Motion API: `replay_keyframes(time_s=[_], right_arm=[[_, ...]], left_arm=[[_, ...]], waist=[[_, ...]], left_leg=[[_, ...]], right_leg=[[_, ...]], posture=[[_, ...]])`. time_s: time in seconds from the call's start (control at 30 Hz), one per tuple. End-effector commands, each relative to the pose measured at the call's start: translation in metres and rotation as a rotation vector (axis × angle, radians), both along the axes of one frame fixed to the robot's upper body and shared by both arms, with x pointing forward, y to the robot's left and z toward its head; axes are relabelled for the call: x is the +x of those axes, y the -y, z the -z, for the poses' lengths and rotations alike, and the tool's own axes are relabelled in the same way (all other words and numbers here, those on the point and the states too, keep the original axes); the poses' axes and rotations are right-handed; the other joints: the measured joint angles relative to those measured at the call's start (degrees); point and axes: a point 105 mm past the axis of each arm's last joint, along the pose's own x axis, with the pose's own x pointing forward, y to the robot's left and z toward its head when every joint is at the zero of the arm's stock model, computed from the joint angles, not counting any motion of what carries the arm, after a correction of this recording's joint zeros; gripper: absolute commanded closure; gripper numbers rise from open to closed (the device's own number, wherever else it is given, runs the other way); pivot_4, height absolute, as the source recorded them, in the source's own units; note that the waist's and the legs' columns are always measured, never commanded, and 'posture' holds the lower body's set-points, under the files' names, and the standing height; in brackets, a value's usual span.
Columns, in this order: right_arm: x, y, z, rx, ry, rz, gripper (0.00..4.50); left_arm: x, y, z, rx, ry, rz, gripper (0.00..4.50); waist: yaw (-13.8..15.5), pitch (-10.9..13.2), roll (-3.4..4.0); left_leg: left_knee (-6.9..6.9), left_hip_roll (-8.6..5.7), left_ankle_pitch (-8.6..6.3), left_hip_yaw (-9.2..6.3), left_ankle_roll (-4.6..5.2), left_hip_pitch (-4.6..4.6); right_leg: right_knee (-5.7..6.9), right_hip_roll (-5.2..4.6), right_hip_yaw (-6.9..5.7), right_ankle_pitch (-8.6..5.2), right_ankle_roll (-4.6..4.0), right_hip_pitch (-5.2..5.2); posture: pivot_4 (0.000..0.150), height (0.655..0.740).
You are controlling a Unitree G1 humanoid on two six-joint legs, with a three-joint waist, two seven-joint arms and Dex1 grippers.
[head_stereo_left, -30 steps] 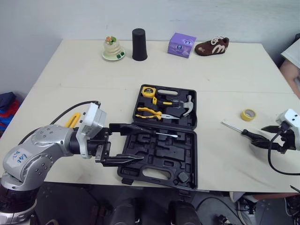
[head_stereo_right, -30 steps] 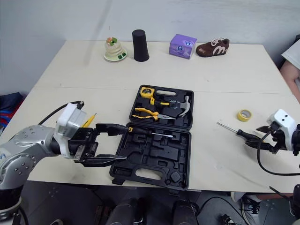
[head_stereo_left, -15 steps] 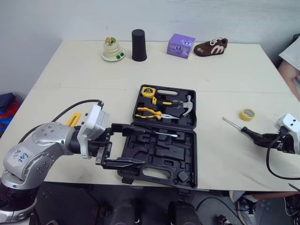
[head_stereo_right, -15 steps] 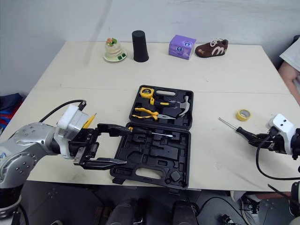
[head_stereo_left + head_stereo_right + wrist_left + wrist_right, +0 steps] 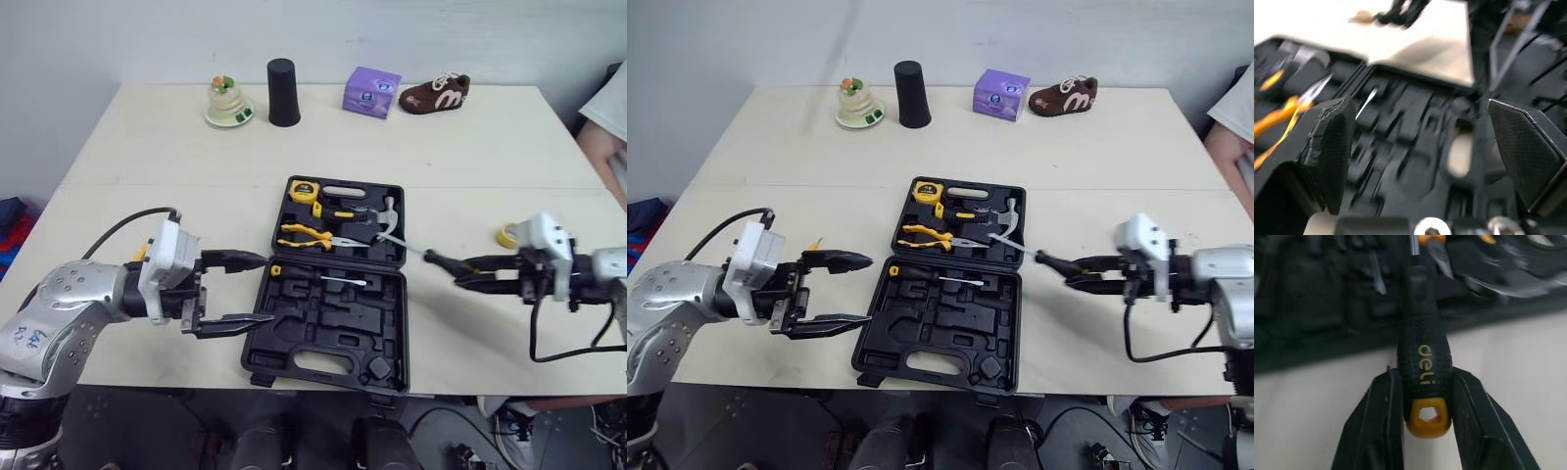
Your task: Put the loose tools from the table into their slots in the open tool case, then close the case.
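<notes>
- Right gripper (image 5: 472,274): clamped on the black rubber-handled screwdriver (image 5: 1424,357) w/ yellow end cap. Both fingers (image 5: 1382,426) pinch the rear of the handle, close to the cap.
- The screwdriver looks held clear of the pale wooden table (image 5: 441,147), just right of the open black moulded-plastic tool case (image 5: 333,338). Its steel shaft points across the case's right rim twd the steel-headed hammer (image 5: 387,211) in the far half.
- Left gripper (image 5: 253,290): fingers wide apart, nothing held, level w/ the case's left edge, near half.
- Far half of the case holds a yellow tape measure (image 5: 306,191) and yellow-handled pliers (image 5: 306,235). A slim small driver w/ yellow butt (image 5: 318,277) lies along the top of the near half. Most near-half slots look vacant.
- Handling, my guess: light, rigid, and the textured grip shouldn't slip. But w/ the hold so near the butt, the long shaft acts as a lever, so the tip could swing or twist in the jaws. A mid-handle hold would steady it.
- The slot prob. needs the shaft lined up lengthwise and pressed in flat; a tilted entry could wedge.
- Yellow tape roll (image 5: 506,235) sits on the table, partly hidden behind the right wrist.
</notes>
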Motion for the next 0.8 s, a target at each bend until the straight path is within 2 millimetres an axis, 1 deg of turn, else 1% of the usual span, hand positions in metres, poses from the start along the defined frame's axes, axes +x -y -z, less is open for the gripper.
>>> replay_keyframes(time_s=[0.03, 0.07, 0.1, 0.17, 0.2, 0.23, 0.3, 0.33, 0.43, 0.57, 0.7, 0.8], right_arm=[[-0.015, -0.027, -0.014, -0.059, -0.06, -0.045, 3.62], [-0.017, -0.031, -0.013, -0.097, -0.092, -0.036, 3.62], [-0.017, -0.042, -0.015, -0.113, -0.12, -0.025, 3.62], [-0.02, -0.058, -0.012, -0.191, -0.101, -0.039, 3.62], [-0.021, -0.063, -0.009, -0.233, -0.116, -0.024, 3.62], [-0.028, -0.073, -0.008, -0.234, -0.132, -0.06, 3.62], [-0.036, -0.077, -0.001, -0.31, -0.171, -0.059, 3.62], [-0.037, -0.082, 0.002, -0.321, -0.167, -0.066, 3.62], [-0.025, -0.095, 0.008, -0.331, -0.117, -0.024, 3.62], [-0.017, -0.097, 0.012, -0.392, -0.062, 0.021, 3.62], [-0.006, -0.098, 0.003, -0.385, -0.028, 0.035, 3.62], [-0.003, -0.099, 0.0, -0.383, -0.018, 0.036, 3.62]], left_arm=[[-0.004, -0.011, 0.001, 0.047, 0.033, -0.023, 0.0], [-0.006, -0.014, 0.004, 0.055, 0.021, -0.032, 0.0], [-0.007, -0.02, 0.008, 0.056, 0.009, -0.064, 0.0], [-0.007, -0.028, 0.015, 0.056, 0.001, -0.121, 0.0], [-0.006, -0.03, 0.015, 0.042, 0.002, -0.148, 0.0], [-0.005, -0.031, 0.013, 0.013, 0.002, -0.174, 0.0], [-0.003, -0.032, 0.01, -0.018, 0.005, -0.204, 0.0], [-0.002, -0.033, 0.009, -0.02, 0.011, -0.218, 0.0], [-0.002, -0.035, 0.011, -0.01, 0.013, -0.24, 0.0], [-0.01, -0.032, 0.015, -0.024, -0.038, -0.238, 0.0], [-0.014, -0.03, 0.016, -0.024, -0.048, -0.24, 0.0], [-0.016, -0.03, 0.018, -0.02, -0.058, -0.241, 0.0]], waist=[[0.03, 0.0, -0.01], [0.0, 0.0, -0.01], [0.0, 0.0, -0.01], [-0.1, 0.01, -0.03], [-0.11, 0.01, -0.04], [-0.12, 0.02, -0.04], [0.13, 0.05, -0.11], [0.27, 0.06, -0.12], [0.05, 0.07, -0.24], [-0.19, 0.08, -0.29], [-0.22, 0.1, -0.33], [-0.23, 0.1, -0.34]], left_leg=[[0.01, 0.0, -0.01, 0.0, -0.01, -0.1], [0.05, 0.0, -0.01, 0.0, 0.0, -0.31], [0.07, -0.04, 0.0, 0.02, 0.01, -0.56], [0.07, 0.0, -0.02, 0.02, -0.01, -0.58], [0.05, 0.0, -0.01, 0.01, -0.01, -0.61], [0.06, 0.04, -0.04, 0.0, -0.06, -0.61], [0.05, 0.08, -0.04, -0.03, -0.08, -0.61], [0.06, 0.08, -0.04, -0.04, -0.08, -0.63], [0.09, 0.05, -0.04, 0.03, -0.06, -0.62], [0.06, 0.03, -0.04, 0.07, -0.06, -0.63], [0.06, 0.04, -0.04, 0.15, -0.06, -0.64], [0.08, 0.03, -0.03, 0.19, -0.04, -0.62]], right_leg=[[0.04, -0.03, 0.02, 0.0, 0.0, -0.13], [0.08, -0.03, 0.02, 0.01, -0.01, -0.37], [0.22, -0.07, 0.05, 0.02, -0.01, -0.65], [0.36, -0.15, 0.09, 0.01, -0.02, -0.73], [0.36, -0.16, 0.09, 0.01, -0.03, -0.77], [0.33, -0.14, 0.08, -0.02, -0.07, -0.77], [0.34, -0.12, 0.05, -0.03, -0.1, -0.77], [0.34, -0.13, 0.05, -0.04, -0.12, -0.79], [0.36, -0.14, 0.1, -0.03, -0.12, -0.79], [0.57, -0.08, 0.1, -0.03, -0.11, -0.86], [0.59, 0.0, 0.11, -0.03, -0.11, -0.9], [0.61, 0.0, 0.1, -0.03, -0.11, -0.89]], posture=[[0.15, 0.74], [0.15, 0.74], [0.15, 0.74], [0.15, 0.74], [0.15, 0.74], [0.15, 0.74], [0.15, 0.74], [0.15, 0.74], [0.15, 0.74], [0.15, 0.74], [0.15, 0.74], [0.15, 0.74]])
